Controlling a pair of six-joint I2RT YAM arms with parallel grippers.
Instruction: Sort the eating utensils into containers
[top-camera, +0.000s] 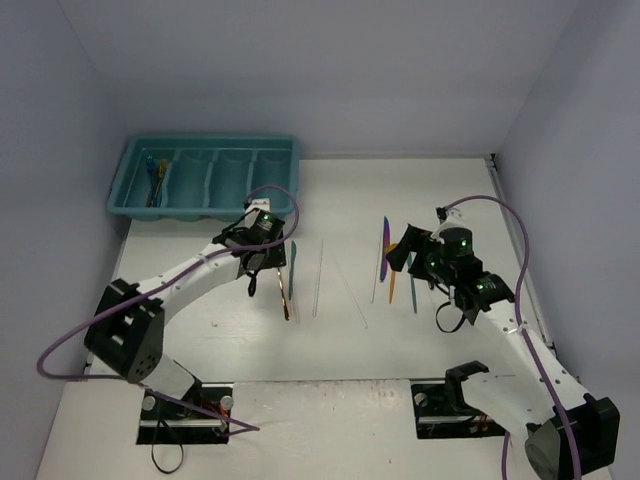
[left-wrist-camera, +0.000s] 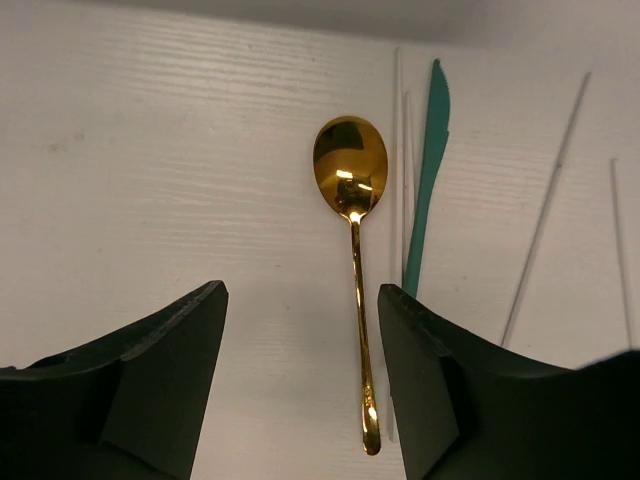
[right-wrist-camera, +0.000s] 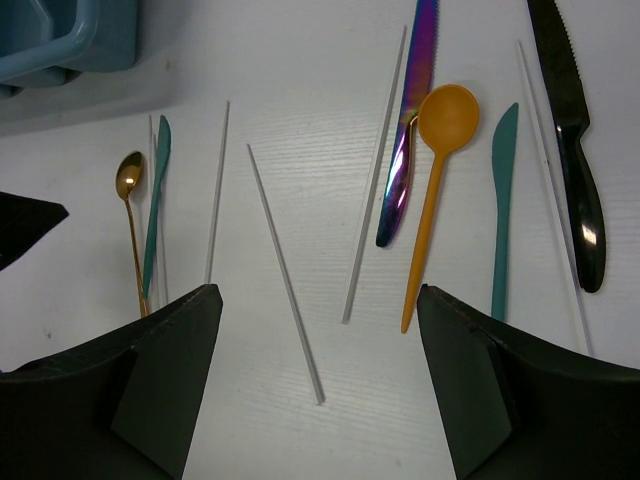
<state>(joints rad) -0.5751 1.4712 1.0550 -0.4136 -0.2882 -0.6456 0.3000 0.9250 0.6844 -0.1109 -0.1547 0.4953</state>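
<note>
A gold spoon (left-wrist-camera: 356, 290) lies on the white table, and the end of its handle sits between my left gripper's (left-wrist-camera: 300, 310) open fingers, close to the right finger and untouched. A teal knife (left-wrist-camera: 428, 170) and pale sticks (left-wrist-camera: 545, 210) lie beside it. My right gripper (right-wrist-camera: 320, 330) is open and empty above a pale stick (right-wrist-camera: 285, 270). Ahead of it lie a purple knife (right-wrist-camera: 410, 130), an orange spoon (right-wrist-camera: 435, 190), another teal knife (right-wrist-camera: 503, 210) and a black knife (right-wrist-camera: 575, 150). The teal tray (top-camera: 205, 205) stands at the far left, with a few utensils (top-camera: 153, 180) in its leftmost compartment.
From above, my left gripper (top-camera: 262, 262) hangs over the gold spoon (top-camera: 284, 295) and my right gripper (top-camera: 412, 258) over the right-hand group. Grey walls close in the table on three sides. The tray's corner (right-wrist-camera: 60, 40) shows in the right wrist view.
</note>
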